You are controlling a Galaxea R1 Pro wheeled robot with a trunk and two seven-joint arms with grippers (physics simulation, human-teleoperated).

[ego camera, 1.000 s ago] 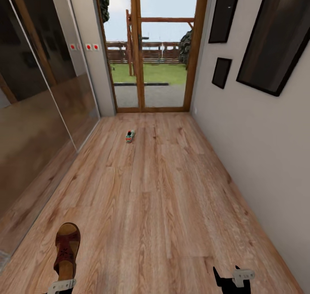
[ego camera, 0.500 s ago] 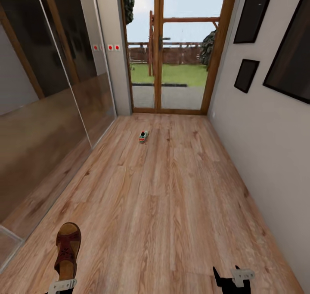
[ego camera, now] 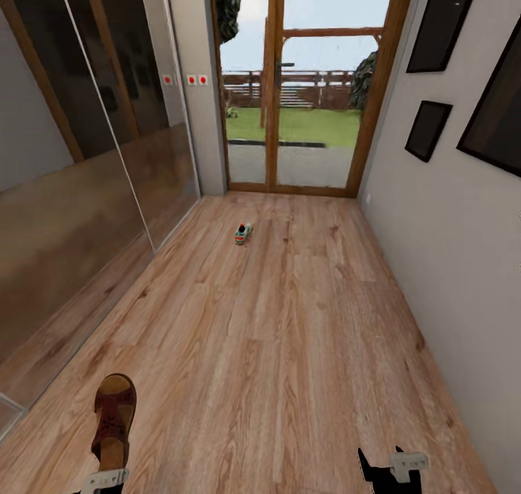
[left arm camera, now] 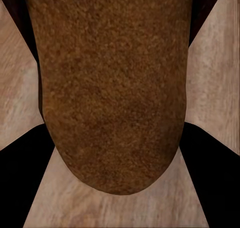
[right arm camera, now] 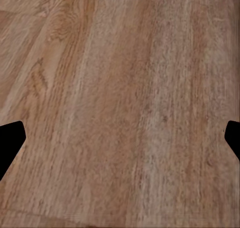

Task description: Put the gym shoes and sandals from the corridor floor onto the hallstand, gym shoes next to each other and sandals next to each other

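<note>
One brown sandal (ego camera: 113, 422) hangs low over the wood-plank corridor floor (ego camera: 275, 335) at the near left, toe pointing away from me. My left gripper (ego camera: 103, 479) is shut on its heel end. In the left wrist view the sandal's sole (left arm camera: 112, 82) lies between the dark fingers (left arm camera: 20, 173). A white gym shoe (ego camera: 242, 233) with green and red patches lies on the floor far ahead, near the glazed door. My right gripper (ego camera: 391, 469) hovers open and empty over bare planks (right arm camera: 120, 112). The hallstand, the second sandal and the second gym shoe are out of view.
Glossy sliding panels (ego camera: 79, 190) line the left side. A plain wall (ego camera: 449, 248) with dark picture frames (ego camera: 427, 129) runs along the right. A wood-framed glass door (ego camera: 289, 118) closes the far end. Open floor stretches between me and the gym shoe.
The whole picture has shifted to the right, so the camera has turned. Both grippers and the held sandal keep their places in the view.
</note>
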